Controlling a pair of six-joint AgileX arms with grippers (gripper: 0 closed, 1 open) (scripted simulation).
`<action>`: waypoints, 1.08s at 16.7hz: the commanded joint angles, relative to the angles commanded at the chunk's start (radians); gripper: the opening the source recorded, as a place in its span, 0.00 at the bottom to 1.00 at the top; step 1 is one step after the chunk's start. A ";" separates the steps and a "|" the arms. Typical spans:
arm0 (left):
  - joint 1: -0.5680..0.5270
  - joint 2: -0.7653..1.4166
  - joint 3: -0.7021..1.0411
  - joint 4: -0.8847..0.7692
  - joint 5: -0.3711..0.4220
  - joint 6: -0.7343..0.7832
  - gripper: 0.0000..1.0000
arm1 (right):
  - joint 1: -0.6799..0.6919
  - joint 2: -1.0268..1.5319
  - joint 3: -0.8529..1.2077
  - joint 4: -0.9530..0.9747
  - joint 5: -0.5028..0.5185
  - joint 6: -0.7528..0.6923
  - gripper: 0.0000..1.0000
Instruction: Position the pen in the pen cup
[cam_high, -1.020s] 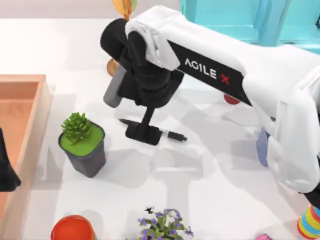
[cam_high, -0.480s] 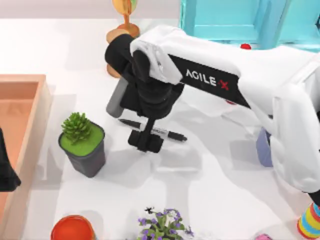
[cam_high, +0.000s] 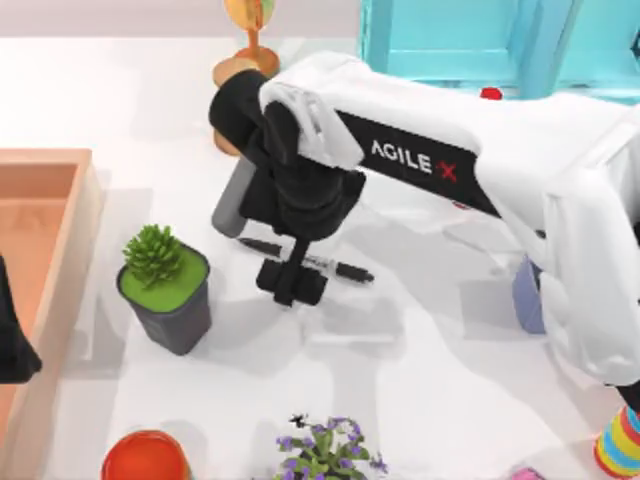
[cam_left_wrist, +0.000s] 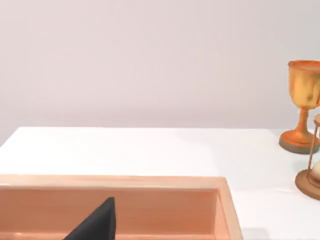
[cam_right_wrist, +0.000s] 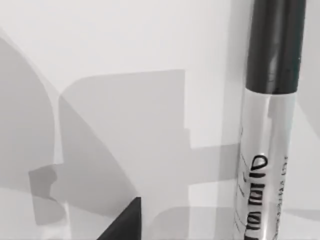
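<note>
The top view hangs above the white table (cam_high: 420, 390) and looks steeply down, taking in the white right arm (cam_high: 470, 160) reaching across and the light wooden tray (cam_high: 70, 200) at the table's left edge. The left wrist view sits low over that same tray (cam_left_wrist: 220, 200) and faces level across the tabletop toward a plain pale wall — a golden goblet (cam_left_wrist: 304, 105) stands at its margin. The right wrist view is pressed very close to the table surface, looking along the slim black pen with its white-grey printed middle (cam_right_wrist: 265, 150) — the same pen (cam_high: 335, 267) the top view sees lying under the right arm.
</note>
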 joint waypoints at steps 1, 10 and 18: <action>0.000 0.000 0.000 0.000 0.000 0.000 1.00 | 0.000 0.000 0.000 0.000 0.000 0.000 0.47; 0.000 0.000 0.000 0.000 0.000 0.000 1.00 | 0.000 0.000 0.000 0.000 0.000 0.000 0.00; 0.000 0.000 0.000 0.000 0.000 0.000 1.00 | 0.008 -0.095 -0.026 -0.063 -0.040 0.045 0.00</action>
